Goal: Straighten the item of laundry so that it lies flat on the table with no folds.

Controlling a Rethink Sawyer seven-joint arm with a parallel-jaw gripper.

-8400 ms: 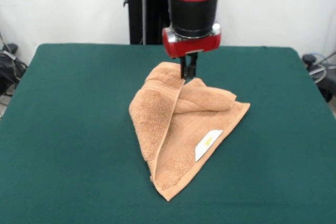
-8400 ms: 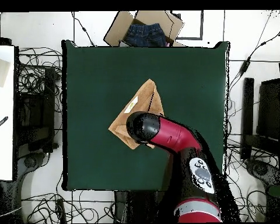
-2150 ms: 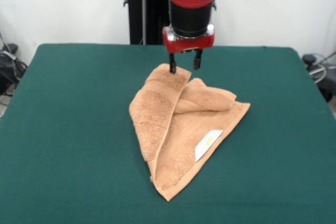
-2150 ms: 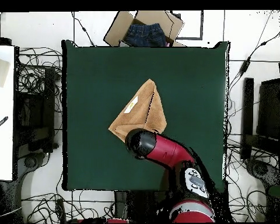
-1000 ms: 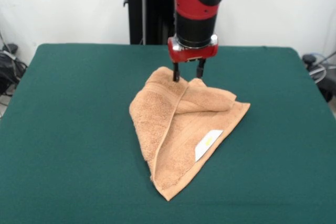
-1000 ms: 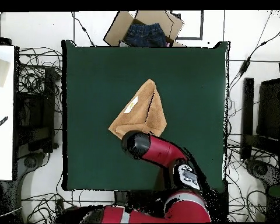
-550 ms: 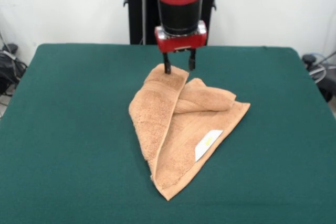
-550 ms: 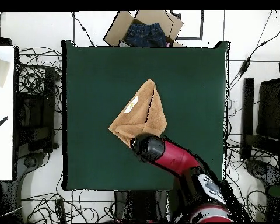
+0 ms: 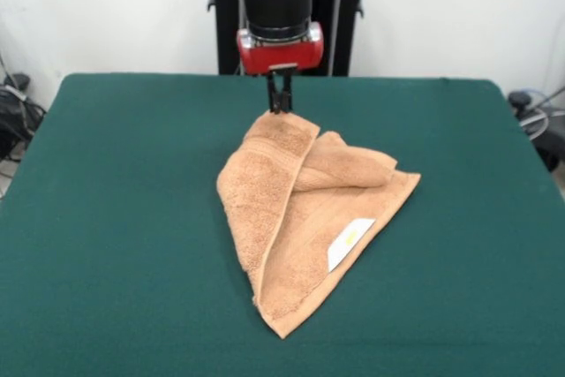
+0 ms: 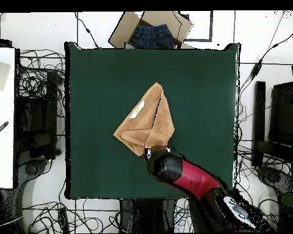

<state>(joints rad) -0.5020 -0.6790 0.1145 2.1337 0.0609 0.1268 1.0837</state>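
Terry towel (image 9: 296, 209) (image 10: 148, 122): tan, lies folded approx. mid-surface on the green felt surface (image 9: 115, 218) (image 10: 198, 85). Outline is roughly triangular, w/ one point toward the camera in front view. One long flap is folded over along the left side (front view); a second, shorter fold bunches near the top right. White label (image 9: 350, 243) (image 10: 137, 112) faces up near the right edge in front view.

Gripper (image 9: 279, 101): at the towel's far corner in front view. The dark fingers (image 9: 274, 94) stand close together, narrow, w/ tips at the cloth edge. Whether cloth is actually pinched between them cannot be told; the contact pt is too small to resolve. In overhead view the fingers are hidden under the red and black arm (image 9: 278, 6) (image 10: 179, 173), which covers the towel corner nearest the robot base.

Arm upper part is cut off at top edge in front view.

Off-surface, overhead view: open cardboard box (image 10: 150, 29) holding dark blue fabric, beyond the surface's far edge.
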